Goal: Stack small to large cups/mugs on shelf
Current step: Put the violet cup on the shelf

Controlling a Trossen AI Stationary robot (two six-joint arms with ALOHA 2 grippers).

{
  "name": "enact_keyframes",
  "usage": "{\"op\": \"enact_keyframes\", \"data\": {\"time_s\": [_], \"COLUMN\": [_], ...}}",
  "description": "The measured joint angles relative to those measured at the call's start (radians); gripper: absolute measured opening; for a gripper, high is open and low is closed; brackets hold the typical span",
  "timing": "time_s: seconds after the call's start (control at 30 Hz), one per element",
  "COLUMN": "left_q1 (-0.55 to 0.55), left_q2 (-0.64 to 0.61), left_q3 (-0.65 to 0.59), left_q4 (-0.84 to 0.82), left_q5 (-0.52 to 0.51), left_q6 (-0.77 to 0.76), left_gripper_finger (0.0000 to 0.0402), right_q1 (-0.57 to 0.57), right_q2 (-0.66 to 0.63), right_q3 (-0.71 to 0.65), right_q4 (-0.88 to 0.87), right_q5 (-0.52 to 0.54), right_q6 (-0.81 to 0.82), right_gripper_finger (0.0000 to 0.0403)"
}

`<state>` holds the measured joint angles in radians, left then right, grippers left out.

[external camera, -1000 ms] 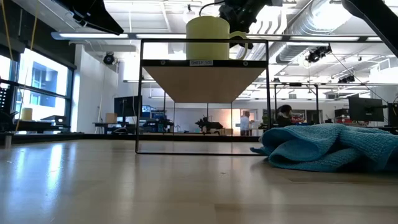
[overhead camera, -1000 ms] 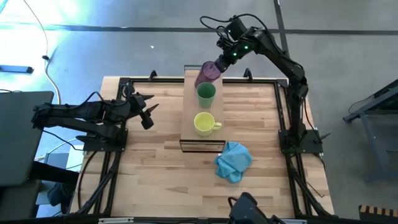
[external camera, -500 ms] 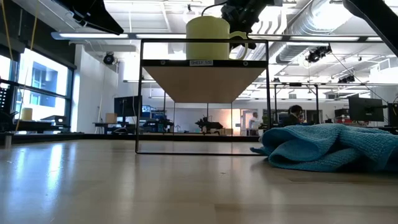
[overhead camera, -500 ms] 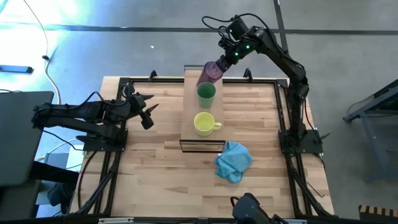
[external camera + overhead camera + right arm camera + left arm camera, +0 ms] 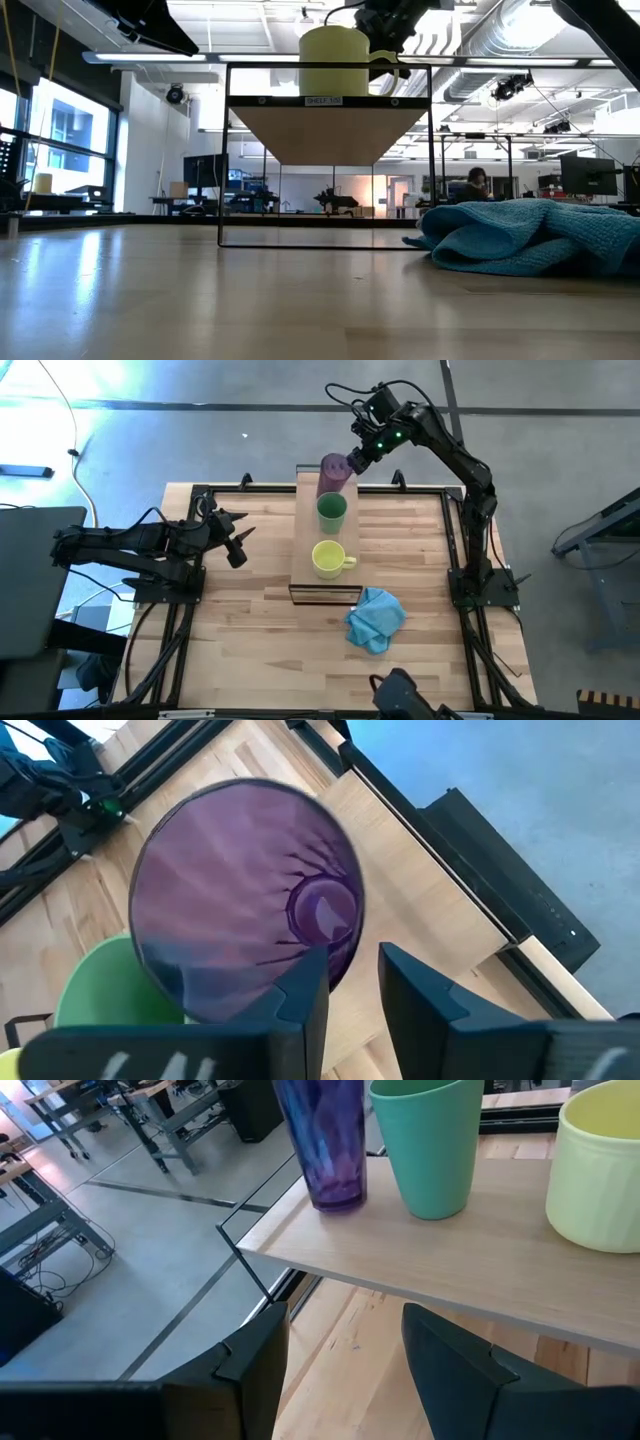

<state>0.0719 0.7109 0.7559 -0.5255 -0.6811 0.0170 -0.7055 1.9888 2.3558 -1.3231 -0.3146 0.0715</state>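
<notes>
The purple tumbler [image 5: 333, 472] stands upright on its base at the far end of the shelf [image 5: 305, 575]. The green cup [image 5: 332, 512] stands just nearer on the board, then the yellow mug [image 5: 328, 558], both mouth up. My right gripper [image 5: 356, 458] reaches from the far right, slanting down onto the tumbler's rim [image 5: 240, 890], its fingers apart astride the wall. My left gripper [image 5: 238, 540] hangs open over the table's left side, short of the shelf, holding nothing. The left wrist view shows the tumbler [image 5: 325, 1140], green cup [image 5: 430, 1140] and mug [image 5: 600, 1170] in a row. My right gripper has one finger [image 5: 300, 1000] over the tumbler's mouth and the other [image 5: 425, 1000] outside its far-right wall [image 5: 345, 955]. The fingers slant down from above. A gap shows beside the wall, and I cannot tell whether either finger touches it. The tumbler stands on the shelf by itself.
A crumpled blue cloth [image 5: 375, 618] lies on the tabletop near the shelf's near end, large in the low view [image 5: 530, 235]. Dark frame rails [image 5: 455, 540] run along the table's left and right sides. Bare wood lies between the left gripper and the shelf.
The purple tumbler, which leaned with its mouth toward my right gripper, has straightened and now stands upright on the shelf's far end. My right gripper has kept its place at the rim. The green cup and the yellow mug have not moved.
</notes>
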Motion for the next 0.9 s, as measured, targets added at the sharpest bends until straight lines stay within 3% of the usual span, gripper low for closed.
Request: {"op": "enact_keyframes", "data": {"time_s": [0.9], "left_q1": [0.0], "left_q2": [0.0], "left_q3": [0.0], "left_q4": [0.0], "left_q5": [0.0], "left_q6": [0.0], "left_gripper_finger": [0.0184], "right_q1": [0.002], "right_q2": [0.0], "right_q3": [0.0], "right_q4": [0.004], "right_q5": [0.016], "right_q6": [0.0], "right_gripper_finger": [0.0083]}}
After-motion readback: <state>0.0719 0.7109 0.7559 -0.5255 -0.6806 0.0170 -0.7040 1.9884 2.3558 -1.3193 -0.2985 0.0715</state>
